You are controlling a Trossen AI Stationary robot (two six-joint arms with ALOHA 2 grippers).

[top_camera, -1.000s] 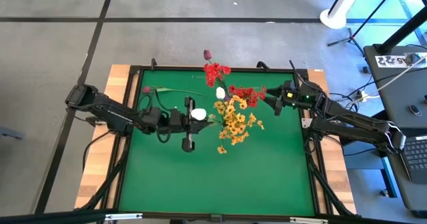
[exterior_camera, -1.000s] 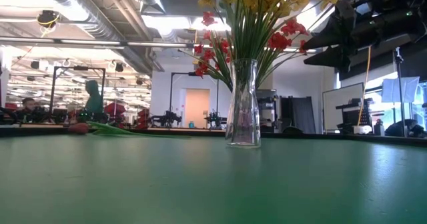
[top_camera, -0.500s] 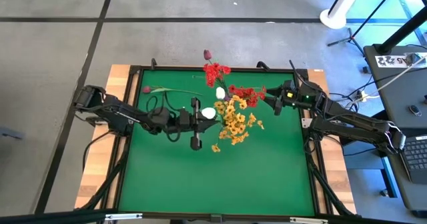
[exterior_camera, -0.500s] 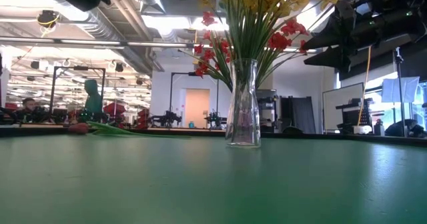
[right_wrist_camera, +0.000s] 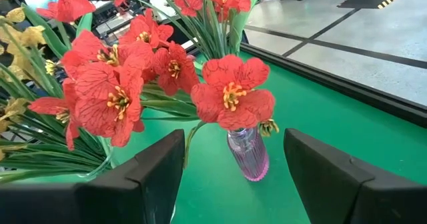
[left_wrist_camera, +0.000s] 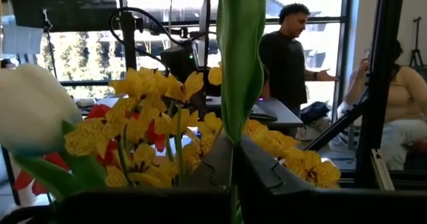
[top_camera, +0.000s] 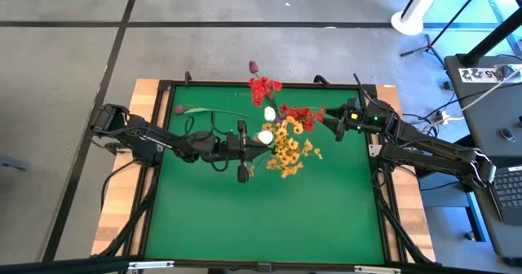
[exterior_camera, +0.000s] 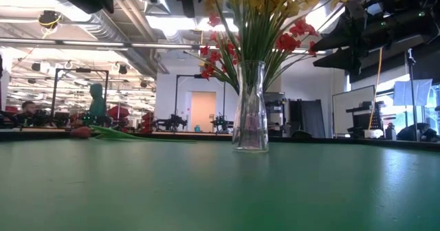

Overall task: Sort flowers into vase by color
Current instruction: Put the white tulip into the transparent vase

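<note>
From above, the left gripper, clenched on the stem of a white tulip, sits at the centre of the green desk, the bloom touching the yellow flowers of the bouquet. A second earlier that gripper and tulip lay farther toward nine o'clock, clear of the bouquet. Red flowers spread toward one o'clock, where the right gripper hangs released, unmoved, just beside them. A dark pink bud on its stem lies alone near the ten o'clock corner. The desk's six o'clock half is open ground; black rails frame all four edges.

At desk height, a clear glass vase stands upright mid-desk holding green stems, with the lone bud low at nine o'clock. Dark arm parts now fill more of the upper edge than before.

The left wrist camera looks past a green stem at yellow blossoms, with the white tulip close by; a person stands in the room beyond.

The right wrist camera shows red blossoms between spread fingers, above what appears to be a small pink vase.
</note>
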